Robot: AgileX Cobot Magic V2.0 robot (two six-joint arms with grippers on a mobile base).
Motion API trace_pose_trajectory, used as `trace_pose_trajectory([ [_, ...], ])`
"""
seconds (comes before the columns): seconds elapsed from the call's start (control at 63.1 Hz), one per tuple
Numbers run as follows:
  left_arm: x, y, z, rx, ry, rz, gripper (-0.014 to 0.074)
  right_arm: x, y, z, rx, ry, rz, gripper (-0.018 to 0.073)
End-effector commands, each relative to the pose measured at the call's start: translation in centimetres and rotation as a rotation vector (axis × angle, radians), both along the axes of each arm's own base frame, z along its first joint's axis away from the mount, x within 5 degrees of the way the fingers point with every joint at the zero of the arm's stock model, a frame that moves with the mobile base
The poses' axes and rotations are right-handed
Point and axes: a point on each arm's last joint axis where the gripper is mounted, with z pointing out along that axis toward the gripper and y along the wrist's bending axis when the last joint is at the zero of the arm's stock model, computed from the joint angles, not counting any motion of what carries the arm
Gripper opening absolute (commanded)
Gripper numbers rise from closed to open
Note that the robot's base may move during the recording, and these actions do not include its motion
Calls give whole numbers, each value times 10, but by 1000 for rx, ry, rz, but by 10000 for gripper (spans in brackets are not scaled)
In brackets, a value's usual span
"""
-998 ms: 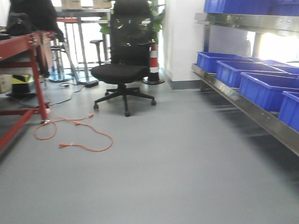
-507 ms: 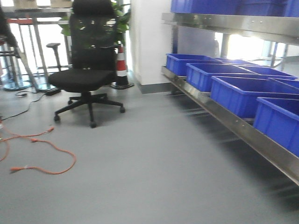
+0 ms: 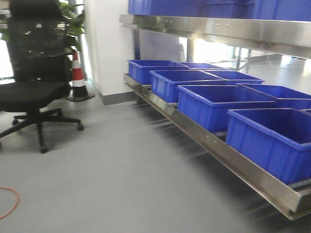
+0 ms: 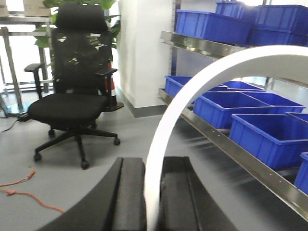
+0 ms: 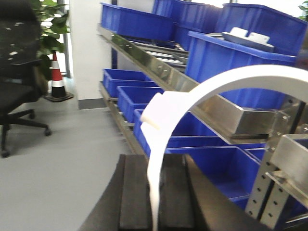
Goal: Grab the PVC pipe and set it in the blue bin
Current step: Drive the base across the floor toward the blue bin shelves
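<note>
Change: over the last second the front view has been swung to the right. The office chair (image 3: 34, 92) has been carried from mid-frame to the left edge, and the orange cable (image 3: 7, 206) is almost cut off.
Meaning for the task: the blue bins (image 3: 214, 102) on the steel shelf (image 3: 218, 148) are now spread across the right half. The carrying stage is therefore judged to be under way, with placing not yet begun.
Left side: the left gripper (image 4: 153, 166) is closed narrowly on a white PVC pipe (image 4: 166, 125), which is pinched between the two black fingers.
Right side: the right gripper (image 5: 156, 163) is likewise clamped on a white curved length, and a thicker joint (image 5: 156, 113) is seen just above the fingers.
One pipe or two: this cannot be told from these views.
Pipe location: it is held in the jaws, off the floor, and has not been set in any bin.
Pipe axis: curved, not straight. At the grip it is run along the fingers, pointing away from the wrist. It is then bent up and over toward the right of each wrist view and out of frame.
Next need: the base is judged to need squaring to the shelf, so that the arc can be lowered into an open bin without catching a rim.
</note>
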Motion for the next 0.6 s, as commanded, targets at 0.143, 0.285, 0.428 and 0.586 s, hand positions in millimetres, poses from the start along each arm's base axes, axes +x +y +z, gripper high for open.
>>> trace_pose_trajectory([
  [0.143, 0, 0, 2, 1, -29, 0, -111, 0, -1, 2, -10, -24, -7, -168],
  [0.285, 0, 0, 2, 1, -29, 0, -111, 0, -1, 2, -10, -24, -7, -168],
  [0.428, 0, 0, 2, 1, -29, 0, -111, 0, -1, 2, -10, -24, -7, -168],
  [0.586, 0, 0, 2, 1, -29, 0, -111, 0, -1, 2, -10, -24, -7, -168],
])
